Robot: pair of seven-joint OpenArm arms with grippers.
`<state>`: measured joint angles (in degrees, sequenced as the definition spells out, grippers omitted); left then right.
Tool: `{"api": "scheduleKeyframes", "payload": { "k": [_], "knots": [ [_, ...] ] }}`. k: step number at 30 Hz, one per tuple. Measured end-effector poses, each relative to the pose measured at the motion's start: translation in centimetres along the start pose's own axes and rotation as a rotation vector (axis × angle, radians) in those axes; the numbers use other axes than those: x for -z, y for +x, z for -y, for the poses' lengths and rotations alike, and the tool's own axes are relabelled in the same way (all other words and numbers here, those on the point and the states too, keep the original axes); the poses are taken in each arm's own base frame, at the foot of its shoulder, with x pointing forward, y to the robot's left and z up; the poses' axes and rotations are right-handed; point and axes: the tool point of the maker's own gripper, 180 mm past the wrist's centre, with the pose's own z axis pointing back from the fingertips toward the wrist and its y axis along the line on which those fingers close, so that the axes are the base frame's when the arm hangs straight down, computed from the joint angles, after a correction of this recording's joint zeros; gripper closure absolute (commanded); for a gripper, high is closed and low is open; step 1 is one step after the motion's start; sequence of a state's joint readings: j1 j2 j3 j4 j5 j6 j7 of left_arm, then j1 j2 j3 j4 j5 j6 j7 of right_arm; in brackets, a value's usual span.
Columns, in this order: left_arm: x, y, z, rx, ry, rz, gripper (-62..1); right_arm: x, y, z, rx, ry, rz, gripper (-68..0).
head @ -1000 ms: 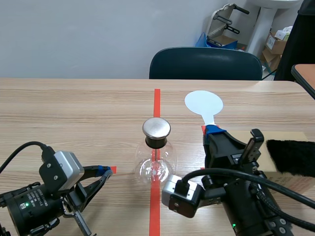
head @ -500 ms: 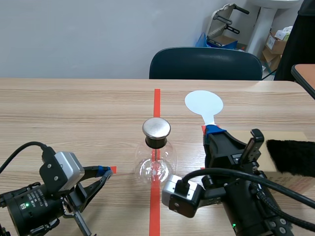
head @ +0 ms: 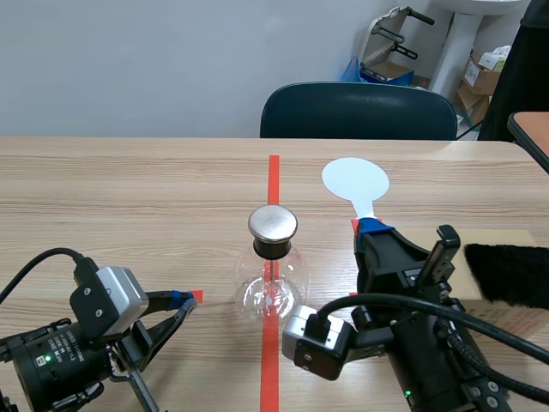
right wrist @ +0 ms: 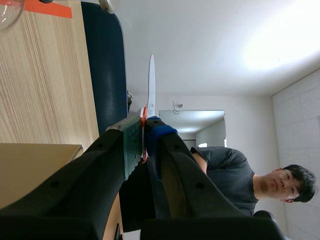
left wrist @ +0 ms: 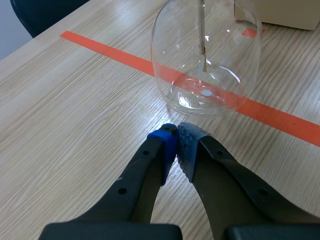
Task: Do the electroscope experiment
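The electroscope, a round glass flask (head: 271, 287) with a metal cap (head: 273, 223), stands on the red tape line at the table's middle. In the left wrist view the flask (left wrist: 206, 55) stands just ahead of my left gripper (left wrist: 176, 145), which is shut on nothing and low over the table. That left gripper (head: 180, 298) lies left of the flask. My right gripper (head: 371, 228) is shut on the handle of a white round paddle (head: 355, 181), right of the flask. In the right wrist view the paddle (right wrist: 151, 82) shows edge-on, pinched in the right gripper (right wrist: 144, 134).
A black furry cloth (head: 510, 273) lies on a tan box (head: 493, 240) at the right edge. A dark chair (head: 358, 112) stands behind the table. A person (right wrist: 235, 182) shows in the right wrist view beyond the gripper. Bare wood lies left of the flask.
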<state>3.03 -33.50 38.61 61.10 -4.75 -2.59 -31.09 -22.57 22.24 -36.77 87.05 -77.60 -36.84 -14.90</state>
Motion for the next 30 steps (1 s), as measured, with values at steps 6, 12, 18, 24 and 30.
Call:
{"api": "scheduleKeyframes", "payload": {
  "k": [6, 12, 18, 24, 30],
  "knots": [
    [0.0, -0.02, 0.03, 0.003, -0.002, -0.001, -2.7, 0.0, 0.0, 0.0, 0.0, 0.0, 0.0, -1.7],
    [0.0, -0.17, 0.03, 0.003, -0.002, -0.009, -2.7, 0.0, 0.0, 0.0, 0.0, 0.0, 0.0, -1.7],
    [0.0, -0.17, 0.03, 0.003, -0.002, -0.009, -2.7, 0.0, 0.0, 0.0, 0.0, 0.0, 0.0, -1.7],
    [0.0, -0.17, 0.03, 0.003, -0.002, -0.009, -2.7, 0.0, 0.0, 0.0, 0.0, 0.0, 0.0, -1.7],
    [0.0, -0.22, 0.03, 0.003, -0.002, -0.012, -2.7, 0.0, 0.0, 0.0, 0.0, 0.0, 0.0, -1.7]
  ]
}}
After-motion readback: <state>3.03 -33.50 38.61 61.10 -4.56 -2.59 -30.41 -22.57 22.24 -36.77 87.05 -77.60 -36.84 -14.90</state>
